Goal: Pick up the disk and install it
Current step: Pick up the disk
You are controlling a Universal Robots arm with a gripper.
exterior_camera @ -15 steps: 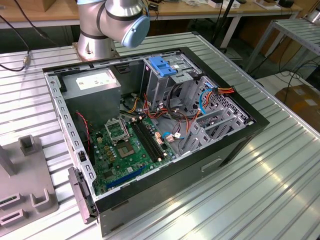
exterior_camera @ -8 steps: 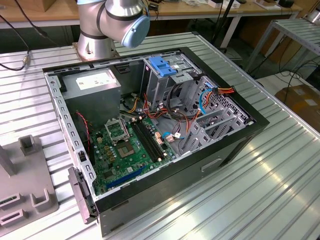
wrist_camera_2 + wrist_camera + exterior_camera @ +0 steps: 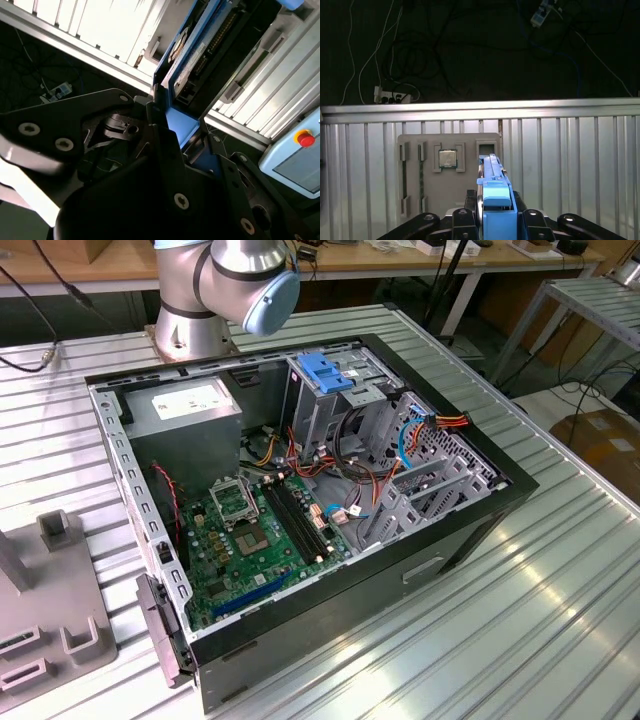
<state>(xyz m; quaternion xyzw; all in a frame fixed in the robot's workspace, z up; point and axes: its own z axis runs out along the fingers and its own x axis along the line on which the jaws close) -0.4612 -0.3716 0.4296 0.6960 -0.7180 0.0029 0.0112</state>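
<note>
Gripper [image 3: 495,209] check: found it clamped on the disk [image 3: 492,172], with black fingers [image 3: 471,197] pressed to either side of the blue rail in the first wrist view. Saw the disk edge-on there, sticking straight out from the jaws. Confirmed the same grip in the second wrist view: closed on one end of the disk [image 3: 192,55], with a pale label and the connector edge visible on its face and blue rails along both long sides. Placed the disk in front of the grey fixture tray [image 3: 445,145] as the first wrist view looked past it. Could not tell how far off the tray. Noted a square CPU chip [image 3: 447,158] seated in one tray pocket. Noted the tray lying on the ribbed aluminium table [image 3: 570,160], and a dark floor with loose cables [image 3: 395,65] past the table edge. Spotted a teach pendant [image 3: 295,162] with a red button [image 3: 303,137] beyond the disk in the second wrist view. Saw in the exterior view the open computer case [image 3: 480,510] on the table. Counted inside it a drive cage [image 3: 320,420] with a blue plastic top, a power supply [image 3: 190,420] and a green motherboard [image 3: 250,540]. Put the tray at the exterior view's left of the case and the arm [image 3: 215,285] behind the case.
</note>
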